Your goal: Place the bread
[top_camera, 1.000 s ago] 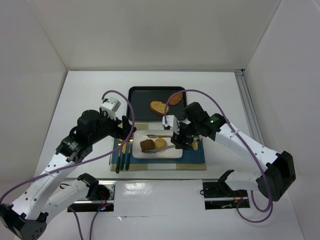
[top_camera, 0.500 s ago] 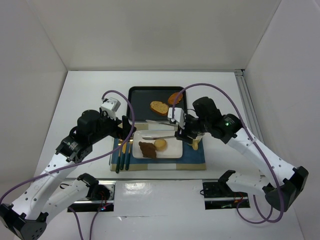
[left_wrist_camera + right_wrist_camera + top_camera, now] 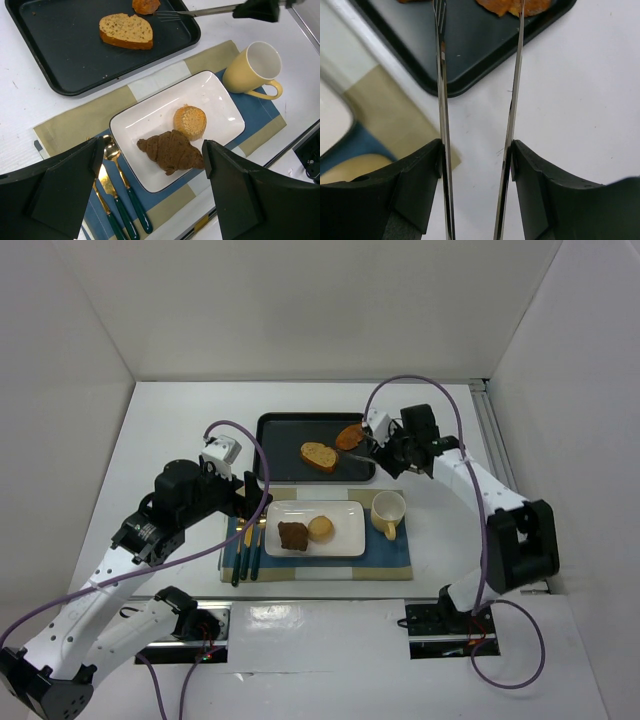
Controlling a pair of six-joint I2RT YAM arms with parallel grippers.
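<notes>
Landmark: black tray (image 3: 283, 443), at the far side of the table's middle.

- Bread slice (image 3: 126, 31), pale and cut face up, lies flat in the tray, roughly at its centre.
- Browned bread piece (image 3: 351, 436) is also in the tray, at the far right corner, apart from the slice.
- Right gripper (image 3: 476, 162) sits just off the tray's right edge, over bare table. Its fingers are clamped on the outsides of a pair of metal tongs (image 3: 202, 10). The tong arms stand apart with nothing between them. The tips reach in over the tray beside the browned piece; cannot tell whether they touch it.
- Left gripper (image 3: 258, 505) hangs off the tray's near left corner, fingers spread wide, holding nothing.
- Placemat (image 3: 65, 132), blue and tan, lies just on the near side of the tray.
- White rectangular plate (image 3: 220, 100) on the mat carries a chocolate croissant (image 3: 170, 150) and a small muffin (image 3: 190, 121), touching.
- Yellow mug (image 3: 250, 67) stands upright near the tray's near right corner.
- Green-handled cutlery (image 3: 117, 200) lies on the mat, left of the plate.
</notes>
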